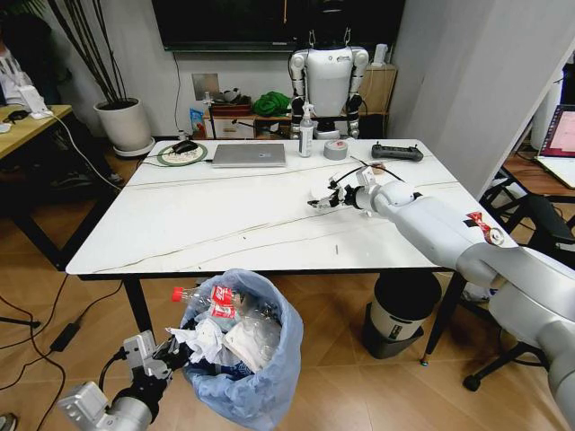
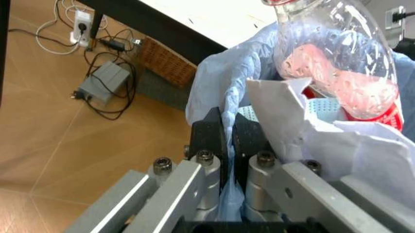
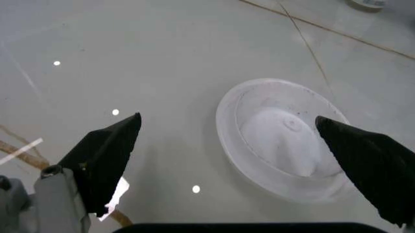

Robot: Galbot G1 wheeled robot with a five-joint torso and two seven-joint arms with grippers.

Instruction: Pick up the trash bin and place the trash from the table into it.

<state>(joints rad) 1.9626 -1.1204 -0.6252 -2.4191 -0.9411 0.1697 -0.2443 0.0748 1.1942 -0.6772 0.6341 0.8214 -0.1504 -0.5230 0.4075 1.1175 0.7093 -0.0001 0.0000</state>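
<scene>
Your large white marble-look table with thin grey veins and a black edge [image 1: 225,224] fills the middle of the head view, with a closed silver laptop [image 1: 249,154], a white spray bottle [image 1: 306,131] and a grey tape roll [image 1: 335,149] along its far side. Below the table's near edge, at lower centre, you have the small round trash bin lined with a crinkly light-blue plastic bag [image 1: 269,382], packed with crumpled white tissues [image 1: 208,346] and a clear red-capped bottle [image 1: 208,301]. At lower left your left gripper [image 1: 171,356] is at the bin's rim; in the left wrist view its black jaws are pressed together, pinching a fold of the blue bag. At centre right your right gripper [image 1: 332,195] hangs over the tabletop, jaws spread wide on either side of a small round translucent white plastic lid [image 3: 285,141] lying flat, not touching it.
</scene>
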